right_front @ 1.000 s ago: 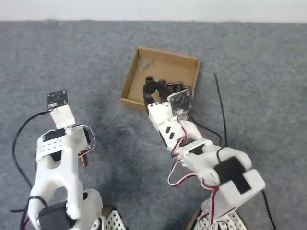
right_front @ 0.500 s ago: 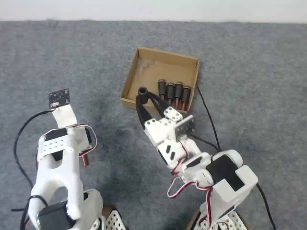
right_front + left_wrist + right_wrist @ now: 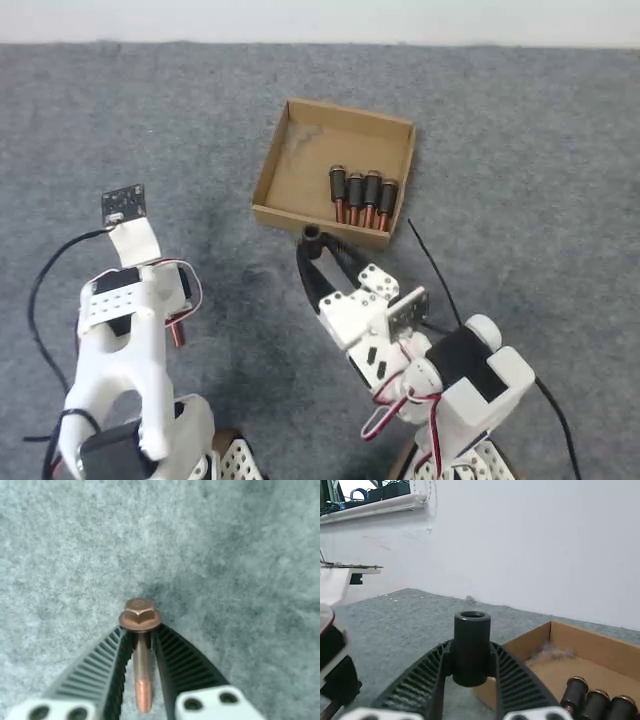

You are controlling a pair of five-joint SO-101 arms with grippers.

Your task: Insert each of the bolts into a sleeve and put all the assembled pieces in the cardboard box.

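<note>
— Where are you right now?

— My left gripper [image 3: 141,634] is clamped on a copper bolt [image 3: 140,616]. I've got it pinched along the shank just under the hex head. The head faces forward and the threaded tip points back at my base. My right gripper [image 3: 471,656] is closed around a black sleeve [image 3: 472,632] with its open bore facing up, just in front of the near wall of the cardboard box [image 3: 290,148].

— And inside the box?

— Four assembled pieces [image 3: 362,198] lie side by side in the corner nearest my right arm. By my reckoning, this pair is the last to join.

— So how do you make the insertion clean?

— The two parts are well apart, so I'd have them meet between the arms. The catch is that my bolt's tip faces my own base. I judge the left wrist has to turn so the tip leads. Then the shank lines up with the bore axis before any push. The right gripper holds rigid while the left does the travelling.

— What could go wrong?

— A tilted approach would likely catch the tip on the sleeve's rim and twist a part in my ribbed jaws. So go slow and straight, and let go only once the head seats.
</note>
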